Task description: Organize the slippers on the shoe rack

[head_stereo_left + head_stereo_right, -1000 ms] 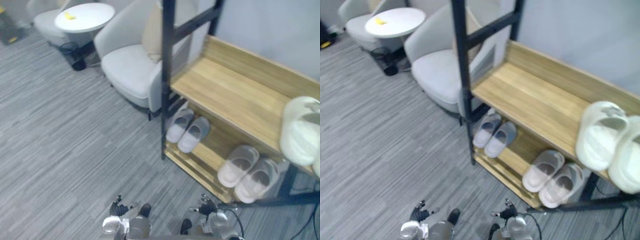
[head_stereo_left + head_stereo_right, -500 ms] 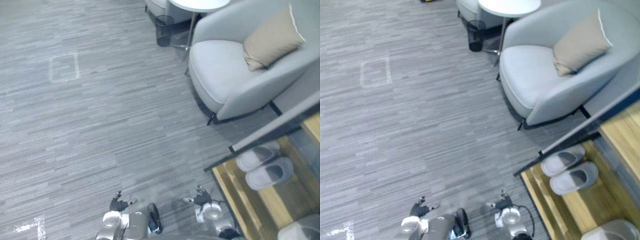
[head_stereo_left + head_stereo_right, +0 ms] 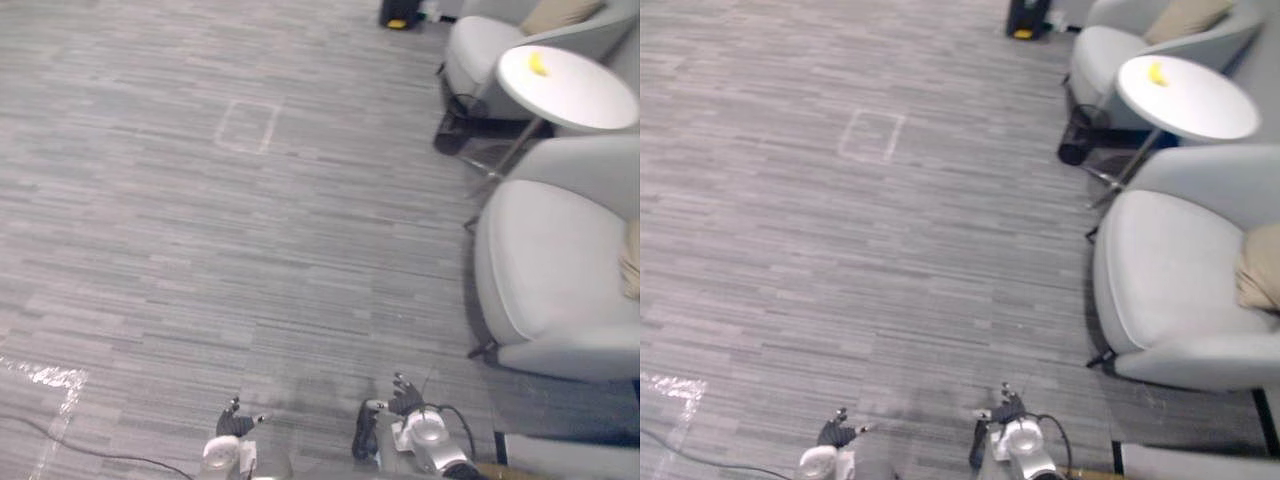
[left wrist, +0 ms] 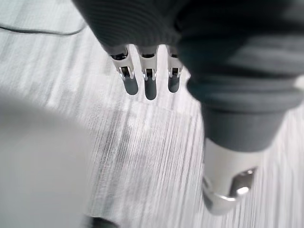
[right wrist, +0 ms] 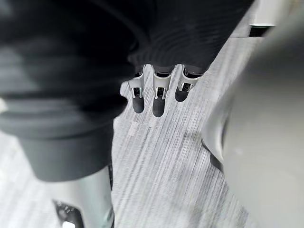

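**Desk:** Where are the slippers?

**Me:** I can't place them from my feeds. At the lower right corner of the head views a pale strip (image 3: 1190, 463) edged in dark is cut off by the frame. Whether it belongs to the shoe rack I cannot tell.

**Desk:** And the hands?

**Me:** Both hang low over the grey striped floor (image 3: 200, 250). The left hand (image 3: 235, 420) has its fingers (image 4: 146, 85) straight and slightly apart, with nothing in them. The right hand (image 3: 400, 398) is the same in its own wrist view, its fingers (image 5: 158, 102) pointing down at bare floor.

**Desk:** What else is there?

**Me:** A grey armchair (image 3: 545, 260) stands on the right, partly out of frame, with a tan cushion (image 3: 630, 265) clipped by the edge. Beyond it is a round white table (image 3: 565, 85) with a small yellow thing (image 3: 538, 63) on top, too small to identify. A dark bin (image 3: 450, 125) sits to the left of the table, in plain view. A second armchair (image 3: 490, 45) stands behind it. A black object (image 3: 400, 12) is cut off at the far edge. A faint square outline (image 3: 246, 125) marks the floor, and a shiny tape strip (image 3: 45, 378) lies at the lower left.
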Controlling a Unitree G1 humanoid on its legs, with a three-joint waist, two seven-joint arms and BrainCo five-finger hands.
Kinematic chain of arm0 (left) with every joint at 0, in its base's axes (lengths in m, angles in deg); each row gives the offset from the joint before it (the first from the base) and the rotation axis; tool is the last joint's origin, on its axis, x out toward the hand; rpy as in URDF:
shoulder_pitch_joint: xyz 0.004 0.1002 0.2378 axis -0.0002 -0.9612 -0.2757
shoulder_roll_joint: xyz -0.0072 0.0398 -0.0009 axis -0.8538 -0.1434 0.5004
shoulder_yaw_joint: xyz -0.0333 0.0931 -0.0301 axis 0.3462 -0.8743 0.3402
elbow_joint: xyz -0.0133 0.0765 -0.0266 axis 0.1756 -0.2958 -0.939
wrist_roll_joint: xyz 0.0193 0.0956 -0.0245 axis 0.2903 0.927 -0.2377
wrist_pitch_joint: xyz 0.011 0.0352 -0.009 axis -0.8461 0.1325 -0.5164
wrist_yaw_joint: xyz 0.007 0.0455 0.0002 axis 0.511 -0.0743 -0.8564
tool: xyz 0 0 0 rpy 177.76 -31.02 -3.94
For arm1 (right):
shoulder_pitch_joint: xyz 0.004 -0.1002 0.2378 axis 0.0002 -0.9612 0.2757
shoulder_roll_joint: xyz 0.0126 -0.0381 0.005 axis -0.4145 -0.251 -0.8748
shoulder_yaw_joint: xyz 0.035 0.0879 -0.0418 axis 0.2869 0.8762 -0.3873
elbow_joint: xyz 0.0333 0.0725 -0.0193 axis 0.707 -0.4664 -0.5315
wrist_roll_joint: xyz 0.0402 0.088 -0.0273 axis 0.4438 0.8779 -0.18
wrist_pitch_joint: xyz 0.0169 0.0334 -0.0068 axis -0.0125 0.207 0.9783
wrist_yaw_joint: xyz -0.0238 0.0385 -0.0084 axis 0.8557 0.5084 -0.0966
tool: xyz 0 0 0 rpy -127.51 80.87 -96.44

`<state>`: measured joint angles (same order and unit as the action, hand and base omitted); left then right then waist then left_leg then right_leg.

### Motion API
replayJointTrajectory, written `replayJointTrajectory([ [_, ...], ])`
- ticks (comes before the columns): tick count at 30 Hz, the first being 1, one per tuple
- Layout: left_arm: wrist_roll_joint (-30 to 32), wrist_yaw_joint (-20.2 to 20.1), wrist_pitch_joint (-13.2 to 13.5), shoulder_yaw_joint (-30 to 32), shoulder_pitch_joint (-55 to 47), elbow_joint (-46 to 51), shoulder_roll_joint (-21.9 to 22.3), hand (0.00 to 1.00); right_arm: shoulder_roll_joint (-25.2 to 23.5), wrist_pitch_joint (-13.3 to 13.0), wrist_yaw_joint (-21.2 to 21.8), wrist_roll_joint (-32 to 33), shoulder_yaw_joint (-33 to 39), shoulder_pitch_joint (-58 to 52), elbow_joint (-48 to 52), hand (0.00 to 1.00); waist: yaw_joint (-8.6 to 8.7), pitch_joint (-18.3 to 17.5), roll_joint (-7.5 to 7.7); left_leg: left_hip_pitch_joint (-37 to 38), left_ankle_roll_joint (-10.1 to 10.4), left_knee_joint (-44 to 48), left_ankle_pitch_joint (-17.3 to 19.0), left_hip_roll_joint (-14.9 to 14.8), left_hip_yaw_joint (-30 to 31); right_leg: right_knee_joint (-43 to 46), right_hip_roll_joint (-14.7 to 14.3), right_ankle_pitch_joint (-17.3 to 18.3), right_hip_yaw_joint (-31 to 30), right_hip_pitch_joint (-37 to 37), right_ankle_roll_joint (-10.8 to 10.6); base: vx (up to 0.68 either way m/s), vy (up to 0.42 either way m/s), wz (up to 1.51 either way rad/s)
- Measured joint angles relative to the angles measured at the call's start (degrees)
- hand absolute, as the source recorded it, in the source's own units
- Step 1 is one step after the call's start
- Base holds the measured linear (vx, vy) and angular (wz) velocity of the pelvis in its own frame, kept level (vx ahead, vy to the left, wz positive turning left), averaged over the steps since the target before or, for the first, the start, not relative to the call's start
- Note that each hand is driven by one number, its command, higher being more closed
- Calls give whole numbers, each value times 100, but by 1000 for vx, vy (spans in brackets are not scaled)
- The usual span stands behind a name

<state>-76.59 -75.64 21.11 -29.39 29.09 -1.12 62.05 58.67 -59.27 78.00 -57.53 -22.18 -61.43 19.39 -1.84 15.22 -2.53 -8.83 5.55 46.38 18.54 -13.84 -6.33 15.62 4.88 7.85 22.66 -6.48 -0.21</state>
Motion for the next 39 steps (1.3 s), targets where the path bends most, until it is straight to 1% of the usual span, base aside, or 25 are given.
replayJointTrajectory([
  [1, -63, 37, -3, -8, 56, 10, -14, 0, -9, 20, -20, 7, -1, -28, -87, 0, -52, 24, 32, -129, 34, 147, 104, -91, -281, -257, -38, 13, 179, 433, 21, 534, -295, 34],
  [5, -80, 92, 68, -6, 136, 273, -99, 0, -20, 12, -105, 21, 56, 15, -140, 0, -145, 114, 292, -928, -102, -994, 28, 228, -912, -1135, 21, -6, 744, 1388, -15, 429, -173, 53],
  [7, -85, 89, 95, 17, 160, 351, -123, 0, -27, 10, -119, 36, 68, 68, -139, 0, -196, 150, 354, -1315, -231, -1981, -472, 458, -1056, -1344, 47, 48, 977, 1624, -176, 401, 20, 53],
  [8, -136, 89, 106, 106, 156, 418, -96, 0, -31, 10, -128, 72, 67, 76, -139, 0, -234, 147, 349, -1412, -482, -2569, -1205, 646, -1035, -1366, 27, 179, 1092, 1824, -398, 553, 103, 49],
  [9, -223, 90, 109, 146, 169, 437, -104, 0, -98, 18, -146, 79, 53, 65, -149, 0, -330, 132, 532, -1372, -812, -2473, -1611, 794, -1035, -1360, 138, 288, 1095, 2015, -576, 494, 95, 51],
  [11, -247, 84, 114, 178, 175, 442, -175, 0, -209, -6, -135, 66, 35, 116, -125, 0, -343, 100, 666, -1374, -911, -2314, -1322, 888, -1016, -1079, 282, 187, 1134, 1988, -743, 405, 94, 42],
  [13, -251, 87, 98, 209, 174, 417, -183, 0, -270, -16, -128, 55, 58, 139, -119, 0, -341, 95, 689, -1164, -1076, -2103, -1013, 1025, -847, 423, 707, -20, 1034, 1725, -815, 589, 239, 67],
  [14, -249, 92, 86, 213, 155, 323, -165, 0, -311, -11, -104, 39, 35, 120, -116, 0, -307, 100, 673, -821, -1083, -2157, -809, 1092, -665, 1569, 952, -362, 852, 1425, -439, 556, 223, 66],
  [15, -245, 98, 65, 212, 150, 277, -185, 0, -337, -19, -90, -1, 11, 118, -111, 0, -305, 108, 660, -621, -1066, -2229, -694, 1114, -547, 2153, 993, -342, 663, 1253, -296, 554, 163, 77],
  [16, -242, 96, 4, 205, 143, 157, -231, 0, -368, -44, -68, -16, -50, 103, -102, 0, -276, 115, 656, -205, -1061, -2438, -603, 1154, -335, 3012, 907, -62, 274, 913, -319, 544, 90, 83],
  [17, -241, 98, -23, 204, 78, 101, -232, 0, -363, -43, -44, -15, -97, 66, -30, 0, -210, 140, 600, 245, -1059, -2738, -602, 1176, -136, 3272, 721, 179, 102, 646, -304, 521, 66, 87],
  [21, -241, 102, -33, 206, -41, 85, -189, 0, -322, -112, -34, -27, -193, -26, 266, 0, -100, 159, 548, 1237, -1020, -3472, -584, 1160, 233, 2108, 292, 631, 49, -229, -226, 455, -20, 63],
  [22, -238, 103, -32, 205, -11, 84, -149, 0, -301, -115, -36, -31, -193, -19, 274, 0, -73, 169, 527, 1382, -979, -3628, -552, 1154, 352, 1488, 172, 577, -17, -498, -225, 433, -81, 73],
  [23, -238, 102, -32, 190, 36, 79, -104, 0, -303, -102, -37, -31, -192, -19, 242, 0, -20, 159, 543, 1561, -887, -3831, -478, 1167, 507, 261, 28, 99, -166, -791, -263, 527, -126, 69],
  [25, -233, 103, -29, 152, 56, 76, -103, 0, -305, -93, -35, -32, -185, -25, 268, 0, -15, 146, 588, 1790, -765, -3935, -335, 1209, 604, -765, 2, -440, -277, -1023, -292, 466, -157, 56],
  [27, -229, 102, -14, 143, -78, 82, -103, 0, -304, -74, -35, -38, -184, -61, 257, 0, 34, 49, 596, 2208, -649, -3928, 64, 1215, 831, -833, 16, -681, -600, -1155, -206, 585, -254, 71],
  [28, -226, 102, -8, 143, -147, 76, -58, 0, -269, -73, -34, -42, -159, -73, 276, 0, 109, -80, 529, 2340, -570, -3873, 270, 1079, 990, -461, -63, -1053, -710, -1229, -13, 706, -288, 82],
  [29, -209, 99, -2, 150, -176, 6, -20, 0, -272, -64, -36, -42, -139, -69, 251, 0, 121, -190, 425, 2271, -498, -3466, 317, 997, 1086, -104, -73, -1116, -645, -1284, 74, 626, -246, 64],
  [30, -192, 98, -7, 168, -183, -48, 36, 0, -288, -58, -33, -43, -115, -63, 231, 0, 133, -219, 348, 2081, -482, -2975, 308, 902, 1059, -4, -125, -937, -560, -1233, 188, 610, -262, 51],
  [31, -185, 101, -6, 263, -189, -48, 92, 0, -291, -43, -30, -42, -89, -89, 241, 0, 136, -252, 198, 1605, -147, -1779, 106, 711, 875, -22, -252, -729, -409, -1016, 228, 477, -232, 26],
  [32, -185, 99, -11, 361, -200, -46, 124, 0, -294, -40, -27, -41, -97, -104, 260, 0, 136, -249, 129, 1381, 54, -1185, -94, 588, 734, -67, -352, -653, -414, -886, 283, 594, -261, 7],
  [33, -199, 103, -19, 590, -307, 27, 254, 0, -302, -9, -28, -39, -164, -167, 310, 0, 98, -247, -6, 851, 160, 85, -490, 185, 377, -292, -587, -499, -463, -459, 410, 610, -187, -13],
  [35, -195, 94, -14, 710, -297, 216, 238, 0, -430, 26, -28, -37, -157, -212, 308, 0, -9, -186, 49, 299, 44, 1226, -287, -187, -217, -619, -734, -252, -543, 319, 520, 723, -176, -19],
  [37, -198, 93, 8, 671, -292, 340, 187, 0, -485, 27, -28, -36, -158, -265, 274, 0, -72, -189, 203, -202, -91, 1024, -66, -114, -516, -959, -711, -224, -631, 876, 463, 561, -127, -29],
  [39, -202, 90, 43, 668, -280, 492, 188, 0, -467, 35, -37, -36, -155, -164, 227, 0, -215, -172, 269, -713, -139, 88, 53, 123, -524, -1225, -669, -209, -860, 1192, 453, 526, 20, -61],
])
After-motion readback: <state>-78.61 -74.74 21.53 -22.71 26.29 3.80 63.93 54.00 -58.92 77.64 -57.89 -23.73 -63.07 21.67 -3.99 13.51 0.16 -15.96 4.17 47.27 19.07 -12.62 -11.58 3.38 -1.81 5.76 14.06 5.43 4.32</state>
